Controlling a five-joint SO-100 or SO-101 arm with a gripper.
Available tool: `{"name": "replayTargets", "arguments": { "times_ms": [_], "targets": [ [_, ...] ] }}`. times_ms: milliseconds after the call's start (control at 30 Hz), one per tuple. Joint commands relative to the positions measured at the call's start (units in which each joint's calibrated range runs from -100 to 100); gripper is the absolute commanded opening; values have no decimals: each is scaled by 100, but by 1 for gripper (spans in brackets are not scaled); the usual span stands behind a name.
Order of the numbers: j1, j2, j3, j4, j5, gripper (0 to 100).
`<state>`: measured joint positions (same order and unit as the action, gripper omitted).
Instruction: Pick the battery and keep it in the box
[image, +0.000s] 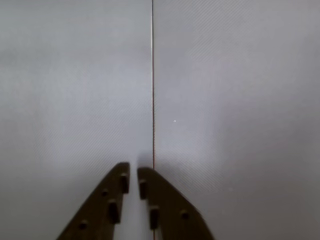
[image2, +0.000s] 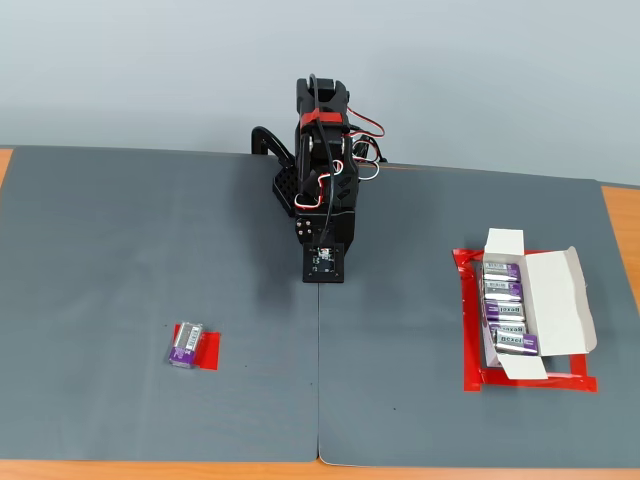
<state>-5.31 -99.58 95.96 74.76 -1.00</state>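
The battery (image2: 185, 343), a small purple-and-silver block, lies on the grey mat at the front left in the fixed view, half on a red tape patch (image2: 207, 350). The white box (image2: 560, 310) lies open at the right, lid folded out, with several similar batteries (image2: 505, 312) in a row inside. The arm (image2: 322, 180) is folded at the back centre, far from both. In the wrist view my gripper (image: 133, 169) points at bare mat, its dark fingers nearly touching with nothing between them. Neither battery nor box shows in the wrist view.
A red tape frame (image2: 530, 382) outlines the box's place. Two grey mats meet at a seam (image2: 318, 400) running front to back, also visible as the seam (image: 153, 75) in the wrist view. Orange table edge (image2: 620, 215) shows at the far right.
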Motion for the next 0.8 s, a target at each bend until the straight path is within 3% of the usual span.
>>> {"name": "replayTargets", "arguments": {
  "times_ms": [0, 767],
  "targets": [
    [12, 25, -356, 24, 14, 2],
    [27, 568, -817, -332, 25, 2]
  ]
}}
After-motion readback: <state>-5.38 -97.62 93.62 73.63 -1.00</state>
